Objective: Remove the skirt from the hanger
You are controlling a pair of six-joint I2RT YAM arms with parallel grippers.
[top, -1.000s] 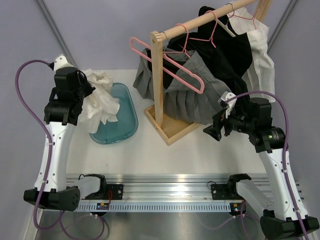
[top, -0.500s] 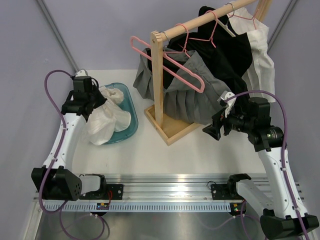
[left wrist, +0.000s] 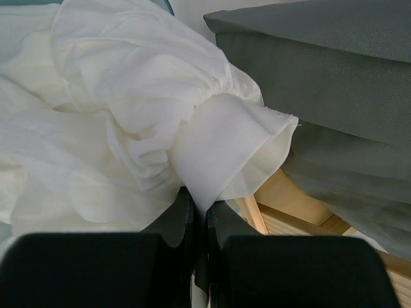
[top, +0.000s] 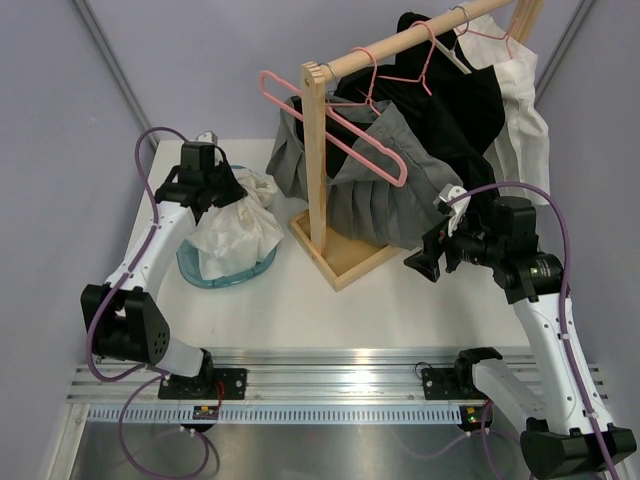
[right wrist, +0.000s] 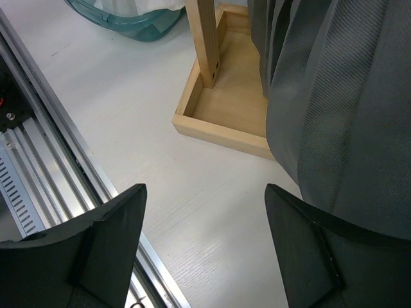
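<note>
A grey pleated skirt [top: 385, 200] hangs on the wooden rack, with a pink hanger [top: 335, 125] slanting across its top; it also shows in the wrist views [left wrist: 321, 77] [right wrist: 334, 115]. My left gripper [top: 213, 188] [left wrist: 200, 206] is shut on a fold of a white ruffled garment [top: 238, 228] [left wrist: 128, 115], holding it over the teal basin [top: 195, 270], just left of the skirt. My right gripper [top: 425, 262] [right wrist: 204, 189] hovers open above the table, beside the skirt's lower right hem, with nothing between its fingers.
The rack's wooden post [top: 316, 150] stands in a tray-like base [top: 340, 262] [right wrist: 225, 109]. Its rod [top: 400, 45] also carries black [top: 455, 100] and cream [top: 525, 120] garments on further hangers. A metal rail [top: 330, 385] runs along the table's near edge.
My left arm has swung right and down with the white garment, from the table's left edge to over the basin beside the rack. The right arm has stayed put.
</note>
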